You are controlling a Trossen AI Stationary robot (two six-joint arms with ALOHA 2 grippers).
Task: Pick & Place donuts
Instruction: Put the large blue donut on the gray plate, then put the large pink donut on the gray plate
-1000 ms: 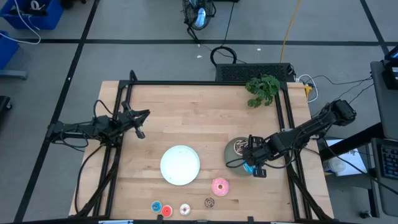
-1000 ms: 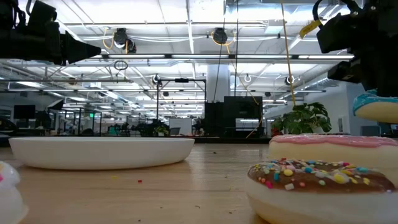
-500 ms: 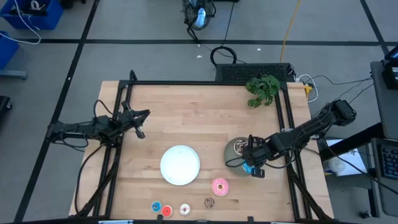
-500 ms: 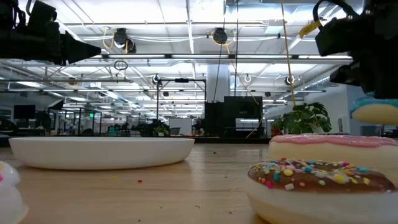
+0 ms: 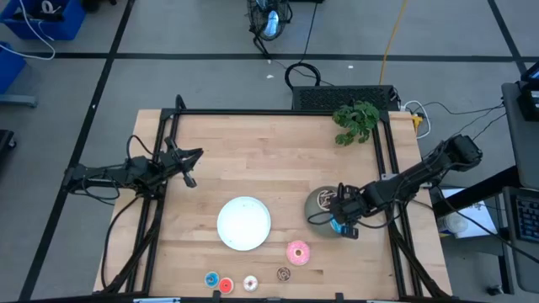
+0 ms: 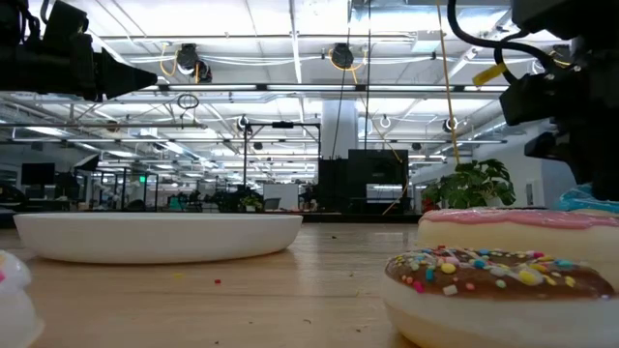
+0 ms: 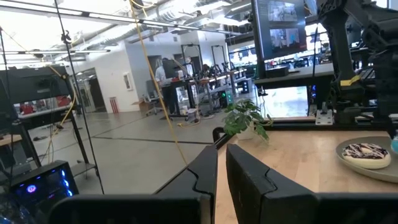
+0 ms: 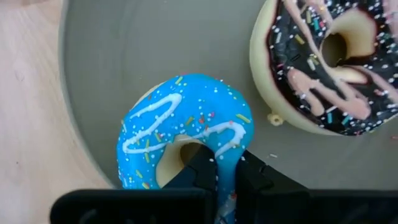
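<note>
My right gripper (image 5: 341, 222) is shut on the large blue donut (image 8: 186, 140) low over the grey plate (image 8: 124, 56), near the plate's rim. The chocolate-sprinkled donut (image 8: 329, 62) lies flat on that plate. The pink donut (image 5: 296, 252) lies on the table near the near edge, with the mini brown (image 5: 284, 273), white (image 5: 250, 284), red (image 5: 225, 285) and blue (image 5: 212, 279) donuts along that edge. In the low view the blue donut (image 6: 592, 200) shows behind the pink donut (image 6: 522, 230). My left gripper (image 5: 190, 171) waits, slightly open, above the table's left side. My right gripper pinches the blue donut's ring (image 8: 221, 155): one finger (image 8: 202, 165) stands in the hole, the other outside the ring. The fingers come from above, pointing down. The donut lies roughly flat over the grey plate; whether it rests on the plate I cannot tell.
A white plate (image 5: 244, 223) sits at the table's middle, left of the grey plate. A potted plant (image 5: 355, 120) stands at the far right corner. A black frame (image 5: 278, 113) runs around the table's edges. Bare wood lies between the two arms.
My right gripper has moved down toward the grey plate, carrying the blue donut with it; in the low view the donut has sunk behind the pink donut. The hold has stayed shut.
</note>
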